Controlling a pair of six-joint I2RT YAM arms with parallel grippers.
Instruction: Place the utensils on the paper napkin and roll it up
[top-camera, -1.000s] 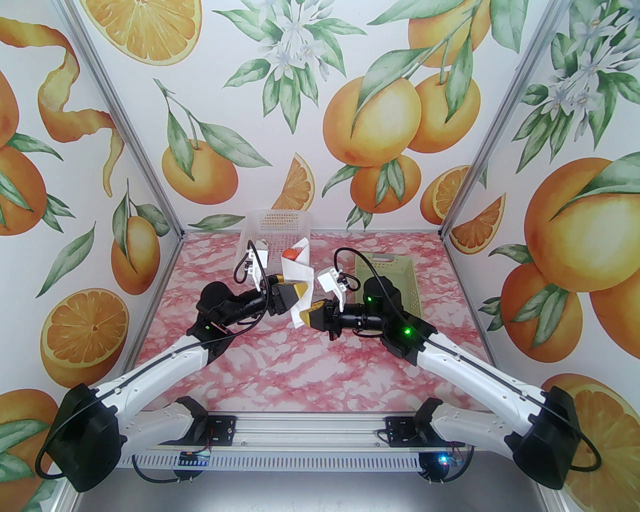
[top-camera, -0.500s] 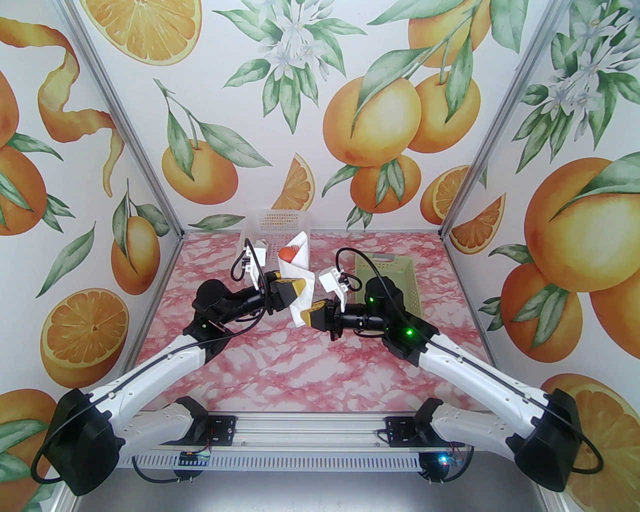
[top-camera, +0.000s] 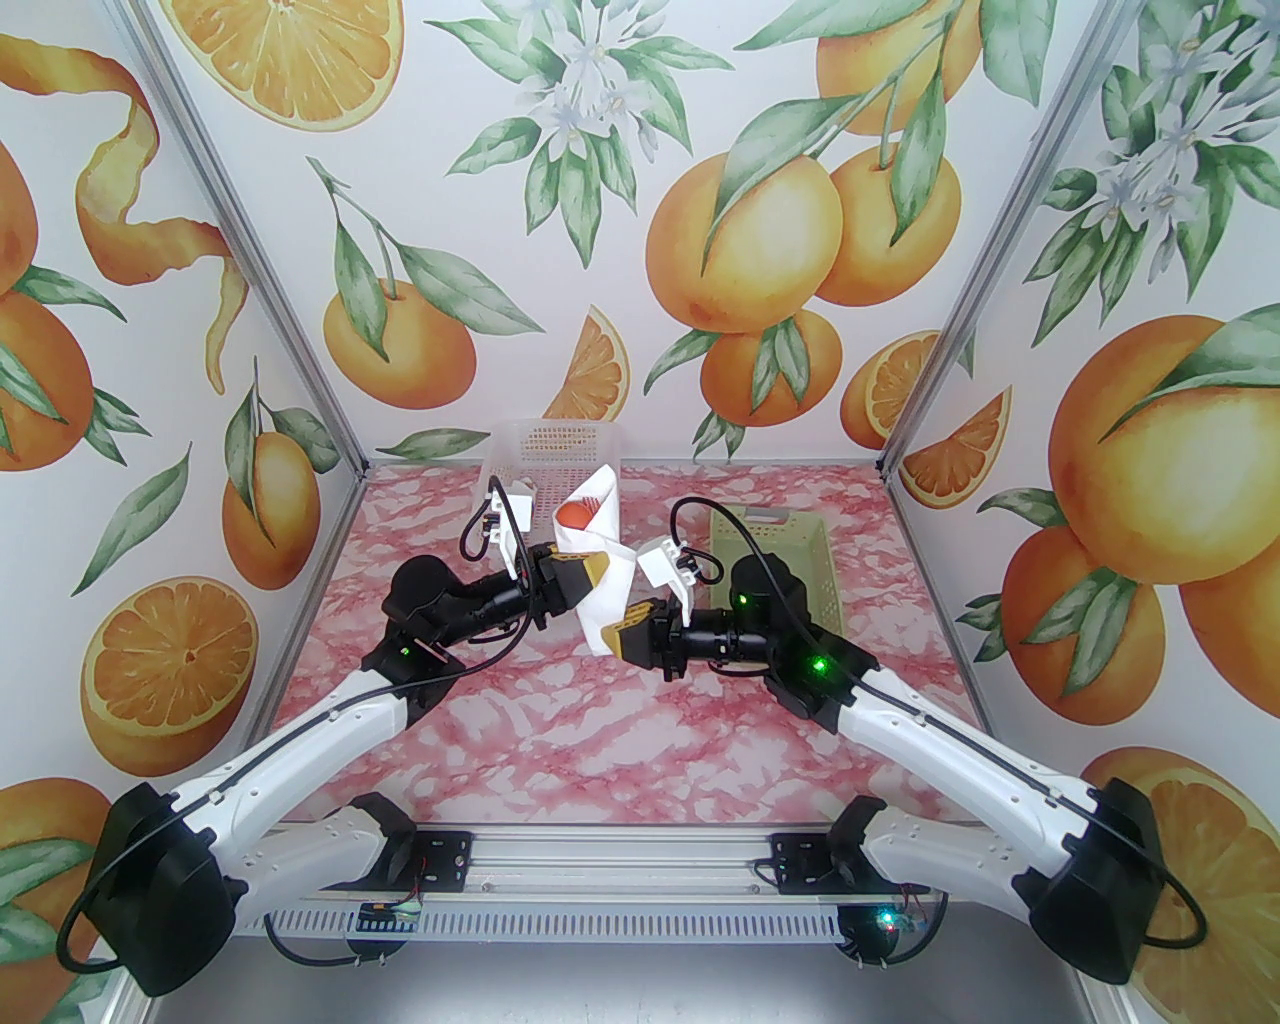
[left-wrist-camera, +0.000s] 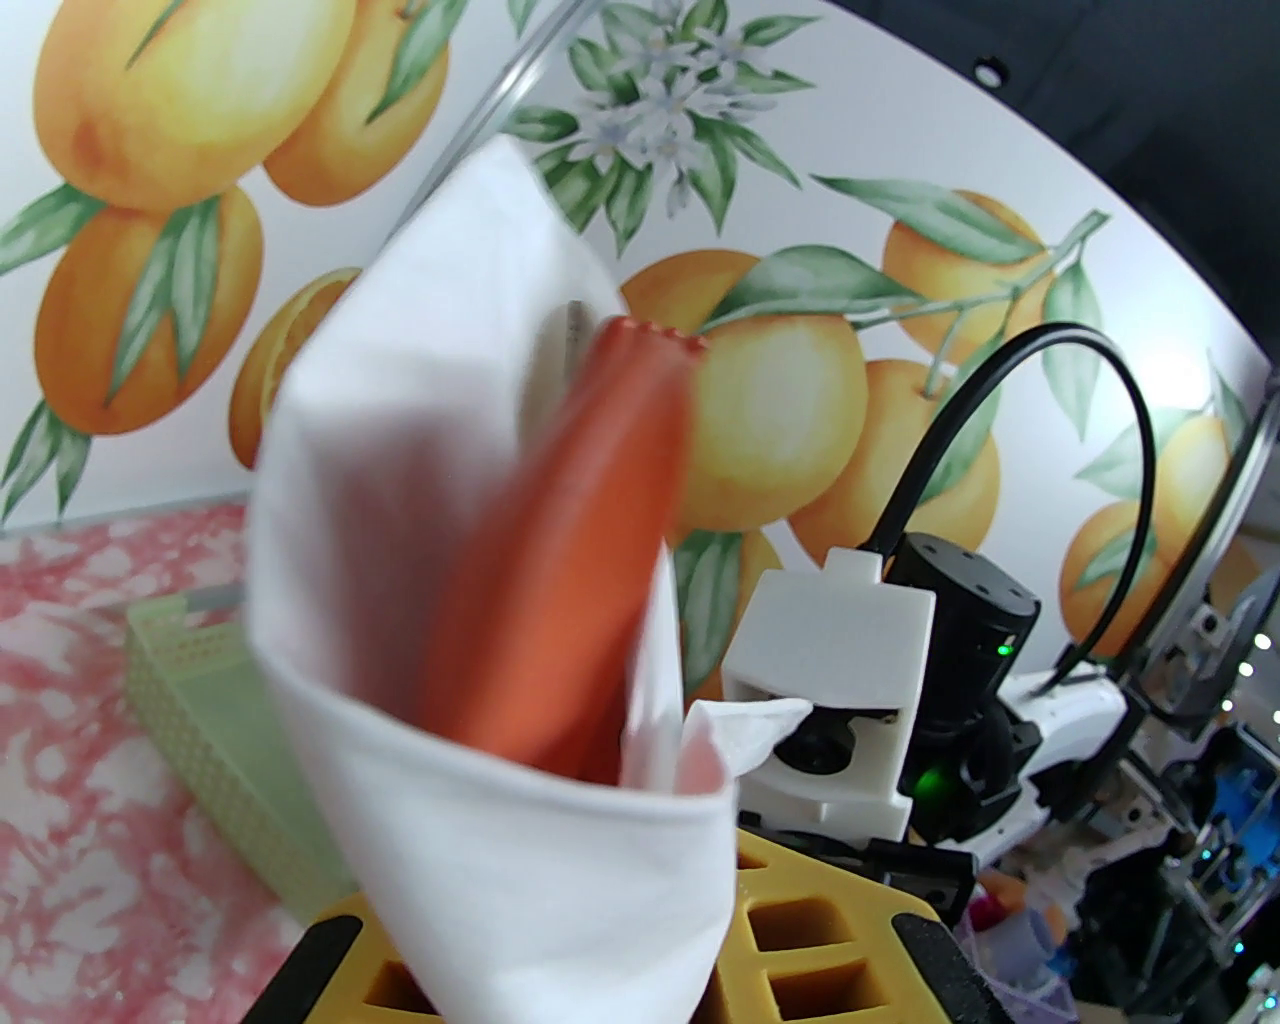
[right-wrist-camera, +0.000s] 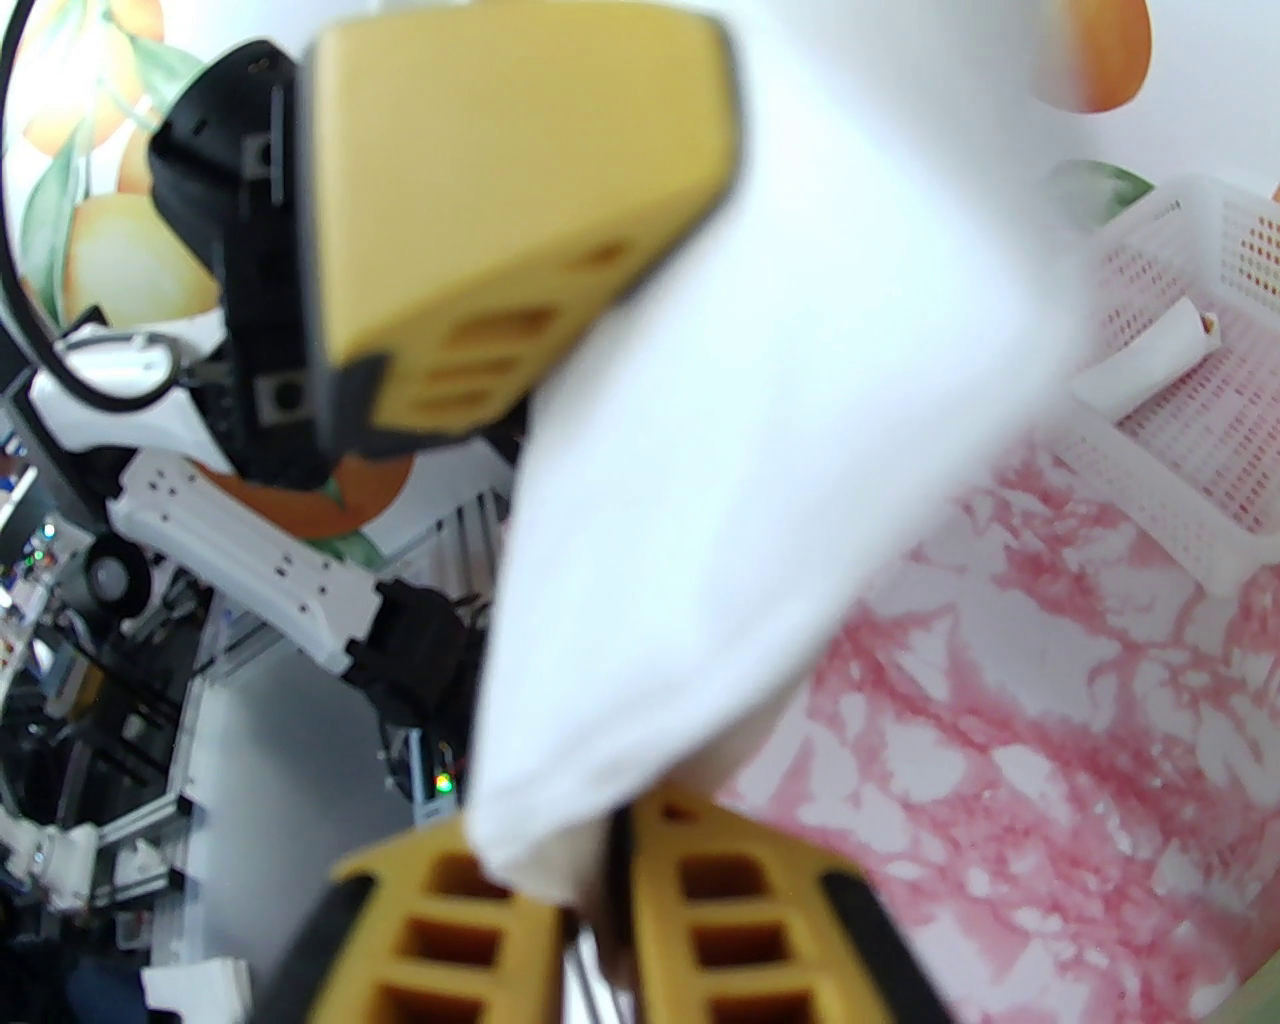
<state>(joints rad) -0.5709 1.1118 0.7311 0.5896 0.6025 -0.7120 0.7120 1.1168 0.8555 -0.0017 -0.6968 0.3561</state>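
**Handover of the rolled napkin.** The napkin (top-camera: 598, 538), rolled into a cone, was held clear of the bench (top-camera: 600, 740), clamped at mid-length by the left end effector (top-camera: 592, 577). Its lower tip lay between the narrowly parted fingers of the right end effector (top-camera: 613, 632), where a grip could not be confirmed. The mouth pointed upward, presumably so that the utensils (left-wrist-camera: 560, 560) were retained. These were seen inside the cone from the left wrist. A second roll (right-wrist-camera: 1150, 360) was seen from the right wrist, in a white basket (right-wrist-camera: 1245, 260) beyond that end effector.
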